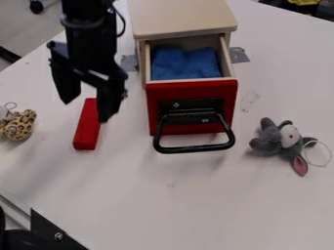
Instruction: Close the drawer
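The small wooden cabinet [180, 17] stands at the top centre of the white table. Its drawer [191, 93] is pulled out, with a red front, a black loop handle [195, 148] and blue fluffy cloth [186, 63] inside. To the left of the drawer hangs my gripper [84, 111], open, its fingers pointing down and apart with nothing held between them. It is not touching the drawer or the cabinet.
A red block [87, 125] lies on the table [170, 205] just below my gripper. At the left edge is a leopard-spotted plush [17, 125]; a grey plush [281, 139] with a loop lies right of the drawer. A metal frame crosses the lower left corner.
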Robot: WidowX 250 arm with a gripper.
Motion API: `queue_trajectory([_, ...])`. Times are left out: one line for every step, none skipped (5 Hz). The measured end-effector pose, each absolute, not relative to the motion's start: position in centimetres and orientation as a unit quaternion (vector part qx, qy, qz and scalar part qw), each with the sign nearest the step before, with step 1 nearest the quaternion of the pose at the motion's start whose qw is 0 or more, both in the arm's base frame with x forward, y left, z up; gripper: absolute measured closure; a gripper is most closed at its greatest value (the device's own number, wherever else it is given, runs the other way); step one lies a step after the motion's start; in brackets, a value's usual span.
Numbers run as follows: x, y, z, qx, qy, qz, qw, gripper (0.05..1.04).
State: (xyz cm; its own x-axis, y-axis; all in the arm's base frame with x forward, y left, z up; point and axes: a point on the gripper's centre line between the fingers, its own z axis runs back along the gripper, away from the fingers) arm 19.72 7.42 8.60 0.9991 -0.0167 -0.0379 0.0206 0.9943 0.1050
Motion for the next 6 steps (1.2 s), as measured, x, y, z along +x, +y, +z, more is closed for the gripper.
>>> queue_trajectory([17.2,5.5,8.6,0.058,0.008,-0.089,0.994,0.087])
queue_trajectory([14.7,3.9,7.2,0.064,0.007,-0.155,0.986,0.087])
queue_trajectory([13.5,2.6,6.0,0.067,0.005,-0.211,0.975,0.087])
queue_trajectory([12.8,1.4,4.5,0.075,0.014,-0.28,0.957,0.087])
queue_trajectory([12.6,0.0,3.5,0.071,0.023,-0.328,0.942,0.087])
queue_trajectory([13.0,-1.1,2.9,0.067,0.032,-0.349,0.934,0.087])
